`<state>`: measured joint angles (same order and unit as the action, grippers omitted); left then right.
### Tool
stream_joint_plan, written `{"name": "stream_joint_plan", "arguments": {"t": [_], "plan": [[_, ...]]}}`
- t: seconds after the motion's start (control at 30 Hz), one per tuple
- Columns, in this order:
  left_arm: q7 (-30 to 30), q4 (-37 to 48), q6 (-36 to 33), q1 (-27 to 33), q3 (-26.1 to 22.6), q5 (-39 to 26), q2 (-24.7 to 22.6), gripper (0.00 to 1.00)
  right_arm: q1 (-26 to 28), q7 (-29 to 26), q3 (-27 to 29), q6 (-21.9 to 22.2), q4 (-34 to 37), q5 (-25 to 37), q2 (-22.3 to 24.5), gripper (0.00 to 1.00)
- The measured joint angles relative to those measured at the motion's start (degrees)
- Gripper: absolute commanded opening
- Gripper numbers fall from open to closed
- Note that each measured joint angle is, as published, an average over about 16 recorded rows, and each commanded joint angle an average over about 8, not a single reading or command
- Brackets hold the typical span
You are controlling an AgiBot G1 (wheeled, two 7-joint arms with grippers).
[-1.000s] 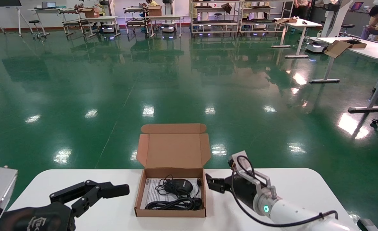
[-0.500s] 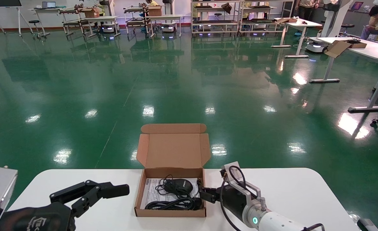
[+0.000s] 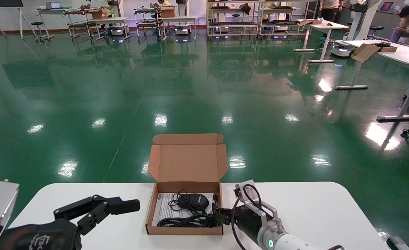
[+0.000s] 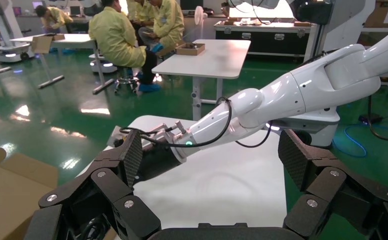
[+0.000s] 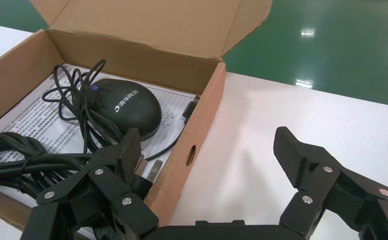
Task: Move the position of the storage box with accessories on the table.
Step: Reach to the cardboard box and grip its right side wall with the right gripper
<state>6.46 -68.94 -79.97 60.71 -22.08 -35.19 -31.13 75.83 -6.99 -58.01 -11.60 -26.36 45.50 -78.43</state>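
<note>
The storage box (image 3: 185, 231), brown cardboard with its lid standing open, sits at the middle of the white table (image 3: 312, 205). Inside lie a black mouse (image 3: 194, 200), its coiled cable (image 3: 187, 220) and a printed paper sheet (image 3: 163, 205). My right gripper (image 3: 220, 217) is open and straddles the box's right wall. In the right wrist view the gripper (image 5: 208, 147) has one finger inside the box by the mouse (image 5: 127, 107) and the other over bare table, with the wall (image 5: 202, 125) between them. My left gripper (image 3: 121, 206) is open and empty, left of the box.
The left wrist view shows the open left gripper (image 4: 212, 150) facing the right arm (image 4: 282, 100) across the table. Beyond the table's far edge is green floor (image 3: 190, 86). Other tables, racks and people stand far off.
My right gripper has moved left and down, from beside the box to straddling its right wall. The box and the left arm have not moved.
</note>
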Motion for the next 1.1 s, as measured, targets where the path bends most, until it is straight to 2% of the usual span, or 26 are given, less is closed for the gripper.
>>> {"name": "stream_joint_plan", "arguments": {"t": [1.1], "plan": [[0.0, 0.0, 0.0, 0.0, 0.0, 0.0, 0.0, 1.00, -0.5, -1.4, -9.4, 5.6, -1.8, -9.3, 0.0, 0.00]]}}
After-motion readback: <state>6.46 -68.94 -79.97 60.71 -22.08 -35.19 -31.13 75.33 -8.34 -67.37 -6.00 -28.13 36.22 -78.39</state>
